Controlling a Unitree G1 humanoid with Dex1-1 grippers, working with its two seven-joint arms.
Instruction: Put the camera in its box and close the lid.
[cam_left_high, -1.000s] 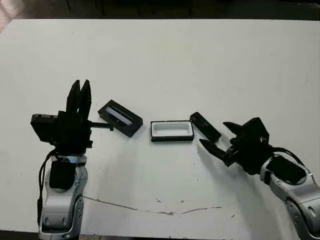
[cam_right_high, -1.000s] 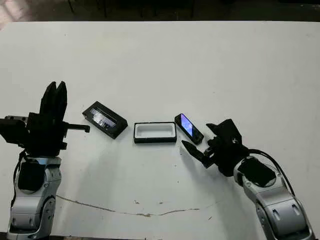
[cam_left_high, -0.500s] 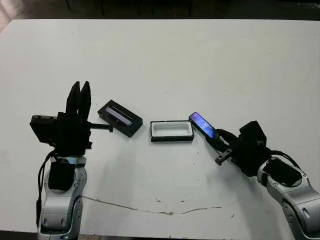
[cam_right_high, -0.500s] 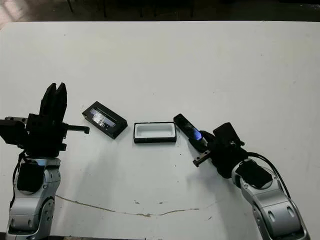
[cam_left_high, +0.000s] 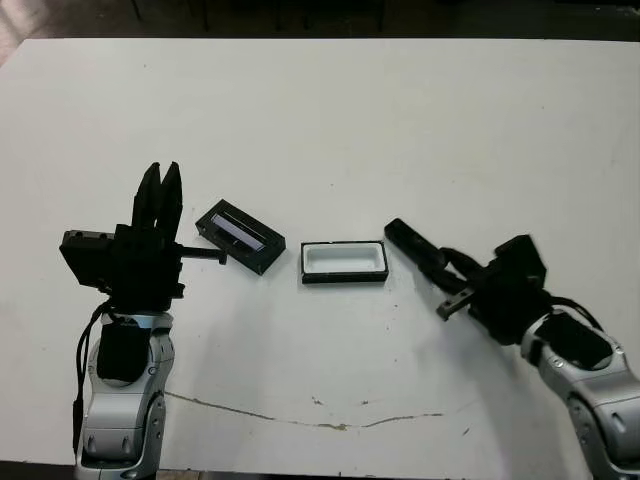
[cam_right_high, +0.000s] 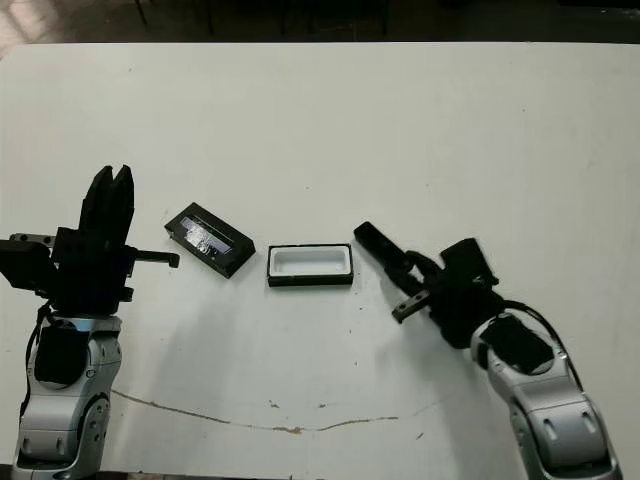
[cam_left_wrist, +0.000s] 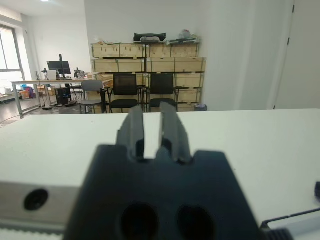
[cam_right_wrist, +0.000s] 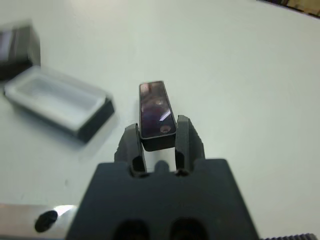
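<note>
Camera (cam_right_wrist: 157, 114): slim black bar, gripped at its near end by the right pincer (cam_right_wrist: 157, 145), one finger on each long side; far end points toward the box. Whether it is clear of the bench (cam_left_high: 400, 120) or resting on it cannot be told.

Box (cam_left_high: 344, 260): open tray, white lining upward, flat on the bench, just beside the camera's free end, not touching.

Lid (cam_left_high: 240, 235): on the bench beyond the box's other end, apart from it, angled.

Left pincer (cam_left_high: 160, 200): fingers close together with a narrow gap, holding nothing, roughly level near the lid.

Step in hand, as judged: carry the camera over the box and seat it.

Handling notes: the camera lies skewed to the tray's long axis, so turn the wrist until the two line up. Lower it level, since a dipped far end may catch the wall. Release only once it sits inside the lining. The fit looks close.
</note>
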